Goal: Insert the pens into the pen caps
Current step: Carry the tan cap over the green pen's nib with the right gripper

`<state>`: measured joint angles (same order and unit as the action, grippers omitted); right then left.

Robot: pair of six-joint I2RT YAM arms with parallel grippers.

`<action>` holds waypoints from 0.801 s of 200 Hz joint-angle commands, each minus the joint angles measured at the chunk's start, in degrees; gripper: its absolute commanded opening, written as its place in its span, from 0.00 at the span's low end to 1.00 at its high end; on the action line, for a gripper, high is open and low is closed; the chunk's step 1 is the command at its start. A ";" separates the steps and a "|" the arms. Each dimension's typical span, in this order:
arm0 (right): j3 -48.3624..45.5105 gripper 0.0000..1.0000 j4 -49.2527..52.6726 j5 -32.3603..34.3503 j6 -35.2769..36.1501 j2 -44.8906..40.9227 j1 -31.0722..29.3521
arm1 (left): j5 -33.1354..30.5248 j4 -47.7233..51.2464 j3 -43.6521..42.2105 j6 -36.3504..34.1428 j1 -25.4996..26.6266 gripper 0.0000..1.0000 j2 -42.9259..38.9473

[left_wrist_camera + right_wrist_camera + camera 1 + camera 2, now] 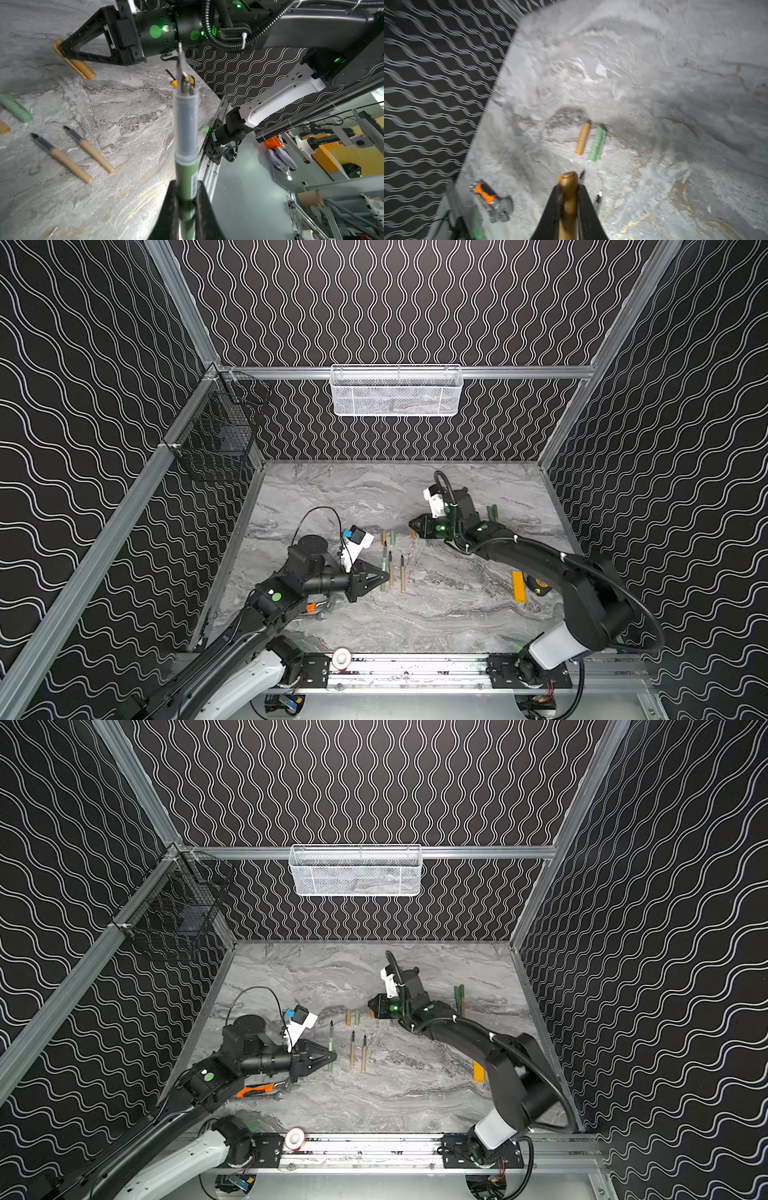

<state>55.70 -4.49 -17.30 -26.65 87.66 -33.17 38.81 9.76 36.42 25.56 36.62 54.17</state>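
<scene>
Green pen [185, 166] clamped between left jaws, tan cap [568, 197] clamped between right jaws.

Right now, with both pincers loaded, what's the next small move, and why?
Probably bring the right pincer, shut on a tan cap, toward the left pincer and line the cap up with the tip of the green pen gripped there. Both are held, but apart and not in line. Note the colours differ.

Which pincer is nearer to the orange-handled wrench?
Left. The left pincer, shut on a green pen, hangs close to the wrench; the right pincer, holding a tan pen cap, is far off past the two tan pens.
</scene>
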 commanded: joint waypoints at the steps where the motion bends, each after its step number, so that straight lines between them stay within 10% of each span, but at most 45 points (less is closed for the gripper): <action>1: -3.75 0.17 -10.50 -4.40 -3.13 -5.12 -0.09 | 1.60 -11.22 -1.28 2.21 2.03 0.00 3.56; 160: -16.77 0.17 -39.52 -14.35 -12.73 -20.14 -3.86 | 3.82 -25.34 -4.01 0.84 7.12 0.00 12.13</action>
<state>39.22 -38.00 -31.03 -38.13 68.20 -35.97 43.46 -13.41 32.53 27.00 43.68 67.31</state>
